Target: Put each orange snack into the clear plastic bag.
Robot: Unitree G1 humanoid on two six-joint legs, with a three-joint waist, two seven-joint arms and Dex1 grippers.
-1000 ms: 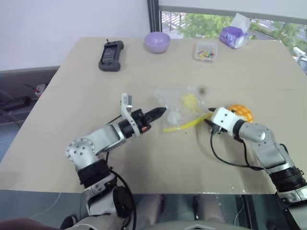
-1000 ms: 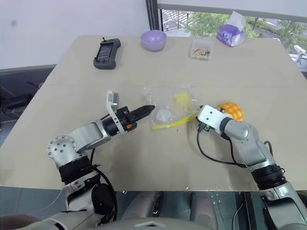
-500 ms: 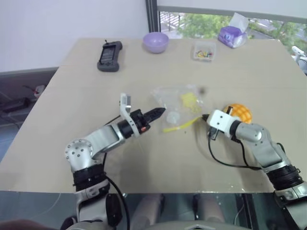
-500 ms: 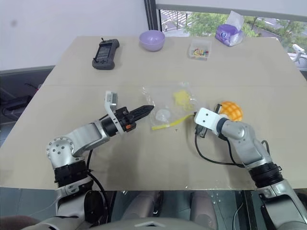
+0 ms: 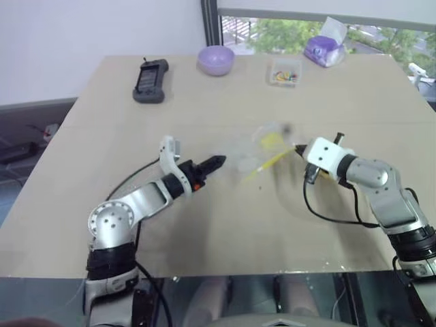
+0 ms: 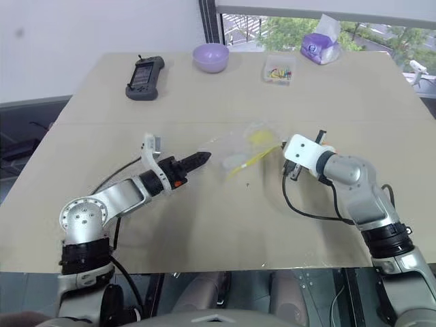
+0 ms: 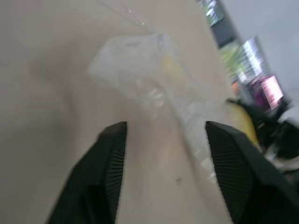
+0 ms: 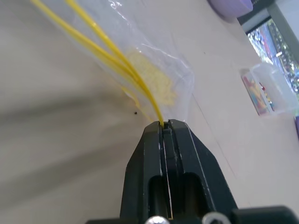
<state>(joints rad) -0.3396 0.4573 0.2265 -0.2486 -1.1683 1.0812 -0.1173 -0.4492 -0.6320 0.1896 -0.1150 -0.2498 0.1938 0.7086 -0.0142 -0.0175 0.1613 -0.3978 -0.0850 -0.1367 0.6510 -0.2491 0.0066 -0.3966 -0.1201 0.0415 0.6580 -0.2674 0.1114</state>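
The clear plastic bag (image 5: 262,148) lies mid-table, its yellow zip strip (image 8: 117,60) raised at one end. My right gripper (image 5: 298,148) is shut on that strip, which is pinched between its fingertips (image 8: 164,125). My left gripper (image 5: 212,163) hovers just left of the bag, open, with nothing between its fingers (image 7: 112,158). The orange snack sits mostly behind my right hand. A yellow-orange rounded edge of the snack (image 7: 240,123) shows past the bag in the left wrist view.
At the far side of the table sit a black handheld controller (image 5: 149,80), a lilac bowl (image 5: 216,59), a small clear box of coloured bits (image 5: 284,72) and a purple tissue pack (image 5: 321,49). A cable (image 5: 334,218) trails from my right wrist.
My right gripper has closed on the zip strip and risen, lifting that end of the bag. My left gripper has opened, rolled and drawn back left, off the bag.
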